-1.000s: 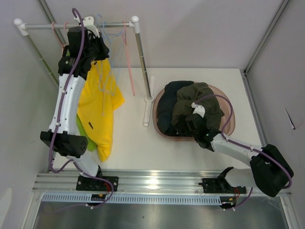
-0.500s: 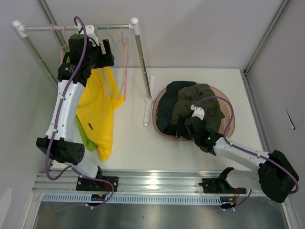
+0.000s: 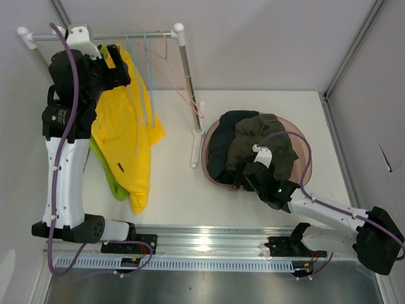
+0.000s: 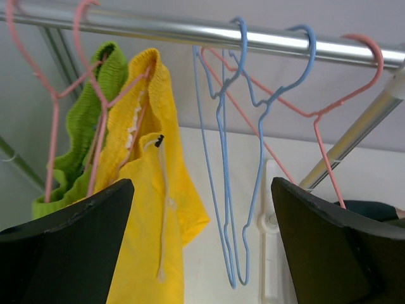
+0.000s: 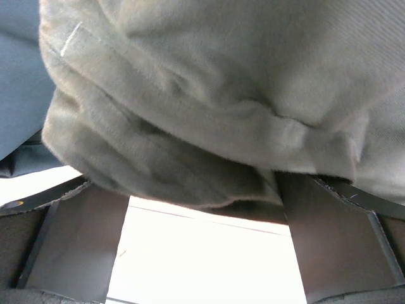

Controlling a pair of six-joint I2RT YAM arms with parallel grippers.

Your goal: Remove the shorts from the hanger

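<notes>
Left wrist view: my left gripper (image 4: 201,209) gapes toward yellow shorts (image 4: 149,190) hanging at frame left; I should grip them next. My right gripper (image 5: 205,253) gapes too.

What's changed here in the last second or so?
The left arm swung left, bringing its open left gripper in front of the yellow shorts' top. The empty pink hanger swung out rightward. The right gripper slid slightly toward the arms' bases, at the olive shorts' edge. Yellow and lime green shorts still hang on the rail; the pile stayed in its tray.
</notes>
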